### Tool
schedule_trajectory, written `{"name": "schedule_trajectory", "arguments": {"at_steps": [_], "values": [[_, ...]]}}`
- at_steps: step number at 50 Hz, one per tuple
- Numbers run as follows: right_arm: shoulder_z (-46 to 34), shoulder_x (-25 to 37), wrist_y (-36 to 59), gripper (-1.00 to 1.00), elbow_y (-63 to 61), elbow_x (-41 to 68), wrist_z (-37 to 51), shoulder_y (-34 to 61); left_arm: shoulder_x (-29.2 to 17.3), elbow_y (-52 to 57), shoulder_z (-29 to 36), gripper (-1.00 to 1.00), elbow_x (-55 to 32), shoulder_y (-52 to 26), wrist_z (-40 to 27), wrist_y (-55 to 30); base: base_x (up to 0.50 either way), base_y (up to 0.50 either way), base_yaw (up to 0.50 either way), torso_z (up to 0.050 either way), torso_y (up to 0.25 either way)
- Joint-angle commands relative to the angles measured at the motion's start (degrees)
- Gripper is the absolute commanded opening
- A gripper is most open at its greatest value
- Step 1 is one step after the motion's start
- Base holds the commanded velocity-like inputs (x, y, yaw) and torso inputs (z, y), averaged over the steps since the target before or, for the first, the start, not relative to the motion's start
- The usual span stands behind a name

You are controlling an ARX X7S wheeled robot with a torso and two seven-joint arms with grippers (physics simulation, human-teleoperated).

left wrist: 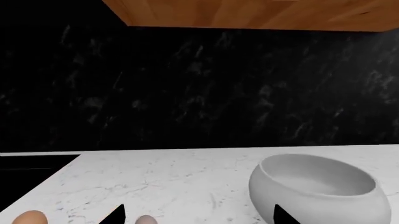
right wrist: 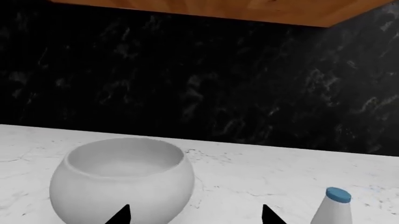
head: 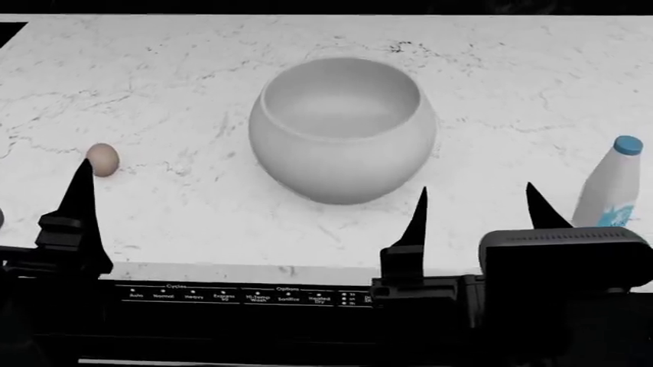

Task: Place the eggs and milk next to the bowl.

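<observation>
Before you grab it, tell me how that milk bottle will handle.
The milk bottle stands tall and narrow, so a sideways nudge could probably tip it. Its smooth plastic sides may slip in a loose grip. Being small, it's likely light.

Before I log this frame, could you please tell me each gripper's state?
Left gripper: open, empty; only one of its fingers shows in the head view.
Right gripper: open, empty.

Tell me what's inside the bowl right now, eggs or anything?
The bowl looks empty: the head view shows bare grey inner wall, though its very bottom is hidden by the near rim. Two eggs lie on the counter to its left, and the milk stands at right.
</observation>
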Motion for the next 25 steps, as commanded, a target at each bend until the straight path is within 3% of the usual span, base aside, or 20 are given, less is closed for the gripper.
{"name": "schedule_trajectory", "arguments": {"at_steps": [1,25], "values": [[-0.9,0.0,0.2,1.00,0.3,0.2,0.1,0.3,-0.4,0.3,-0.4,1.00,-0.5,0.3,-0.2,0.0,0.23,0.00,0.00,0.000,0.000],[-1.2,0.6,0.4,1.00,-0.2,1.0,0.6,0.3,-1.1,0.2,0.2,1.00,-0.8,1.1,-0.2,1.3,0.26,0.00,0.00,0.000,0.000]]}}
